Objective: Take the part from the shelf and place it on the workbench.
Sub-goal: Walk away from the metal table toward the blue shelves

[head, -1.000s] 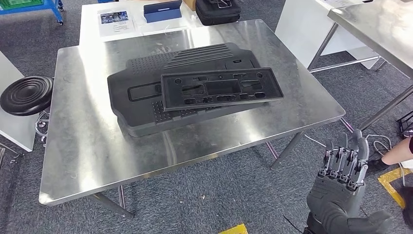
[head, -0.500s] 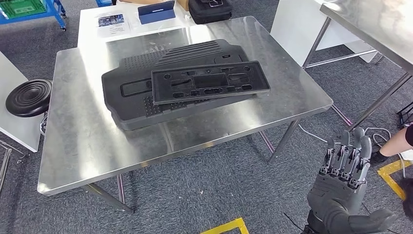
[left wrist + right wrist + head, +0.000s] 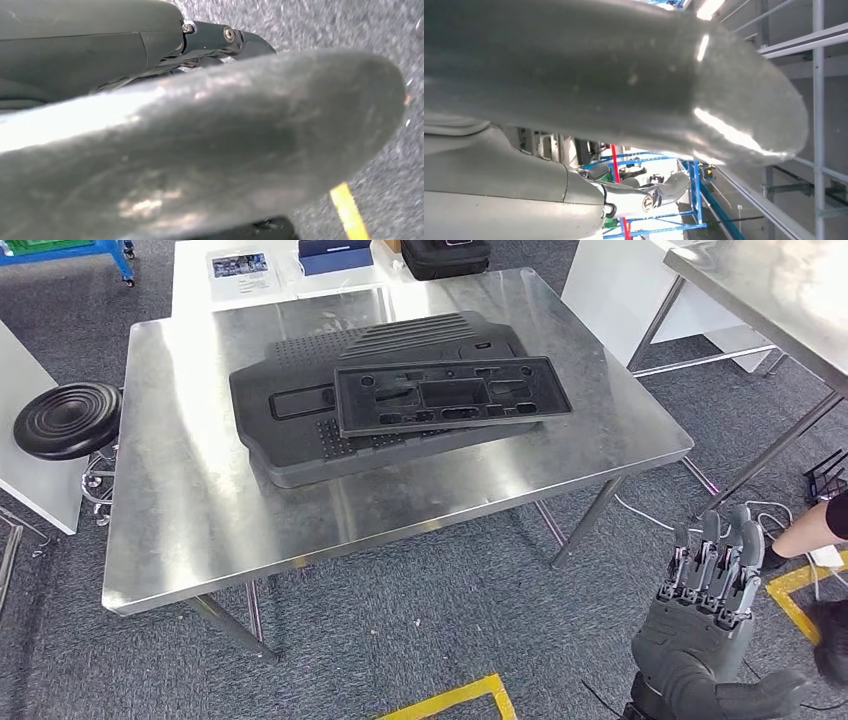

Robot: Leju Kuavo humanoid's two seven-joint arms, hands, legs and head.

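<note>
Right hand [image 3: 708, 615] sits at about 4 o'clock in the head view, raised over the carpet beside the workbench, fingers straight and slightly apart, holding nothing. Left hand [image 3: 200, 145]: its wrist view is a blurred close-up of the thick grey thumb over carpet, so the grasp state cannot be told from it.

Task things: flat black frame panel [image 3: 450, 395] with cut-outs lies on top of a larger black ribbed moulded part [image 3: 300, 430], both resting on the steel workbench [image 3: 200, 530] around 12 o'clock, near the table centre. Judging by that, the part is already placed and the task looks close to done, or this is a gap between cycles.

Around: black round stool [image 3: 66, 420] at 9 o'clock, white table with a blue box [image 3: 335, 257] and black case [image 3: 444, 255] behind the bench, a person's leg [image 3: 815, 527] at 3 o'clock near the right hand, yellow floor tape [image 3: 450, 700] at 6 o'clock.

Risks:
- The frame panel overhangs the part under it, unsecured; any bump to the bench could slide it off.
- Right hand close to the person's leg; a swing outward could hit it.
- Right hand also near the bench leg and floor cables; a careless turn could snag.
</note>
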